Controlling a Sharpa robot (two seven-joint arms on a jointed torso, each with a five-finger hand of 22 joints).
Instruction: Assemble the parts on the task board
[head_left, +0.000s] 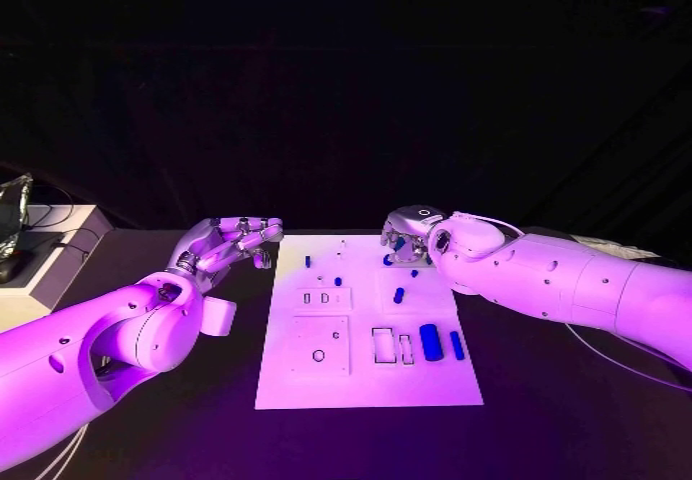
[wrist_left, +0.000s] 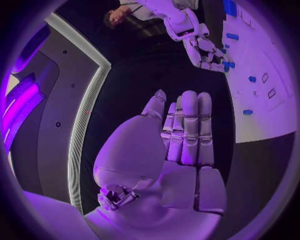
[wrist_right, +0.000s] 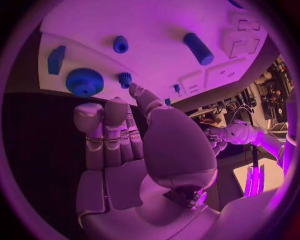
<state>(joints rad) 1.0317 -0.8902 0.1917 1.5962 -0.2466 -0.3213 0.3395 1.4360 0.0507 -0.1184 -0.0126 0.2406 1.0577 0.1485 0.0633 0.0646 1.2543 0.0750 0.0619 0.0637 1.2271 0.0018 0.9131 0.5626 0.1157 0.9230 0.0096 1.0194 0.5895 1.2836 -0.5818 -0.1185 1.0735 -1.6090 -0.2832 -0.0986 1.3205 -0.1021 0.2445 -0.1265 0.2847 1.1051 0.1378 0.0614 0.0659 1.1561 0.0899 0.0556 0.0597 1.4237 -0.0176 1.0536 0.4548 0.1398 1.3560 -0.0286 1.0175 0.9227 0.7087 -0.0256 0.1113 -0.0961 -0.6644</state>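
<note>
The black table (head_left: 577, 420) carries the white task board (head_left: 369, 385), which lies flat between the two hands, its far end level with both of them. The left hand (head_left: 231, 245) hovers just beside the board's far corner on its own side, over bare table; in the left wrist view its fingers (wrist_left: 187, 125) lie straight and close together with nothing in them, the palm bare, so it is spread flat and holds nothing. The right hand (head_left: 411, 232) hangs over the board's far edge on the opposite side, well apart from the left hand. In the right wrist view its fingers (wrist_right: 103, 125) are bent, curled at the tips, the thumb tip close to a small blue peg (wrist_right: 125, 79); whether it touches the peg I cannot tell, and nothing is gripped in the palm. Just beyond those fingertips sits a blue toothed gear (wrist_right: 84, 82), and beside it a blue block (wrist_right: 55, 59). A little farther from the right hand stand another small blue peg (wrist_right: 120, 44) and a blue cylinder (wrist_right: 198, 48) lying on its side. Nearest the robot, well away from both hands, a large blue cylinder (head_left: 430, 342) and a thinner blue bar (head_left: 457, 345) lie side by side next to empty rectangular slots (head_left: 384, 345).
</note>
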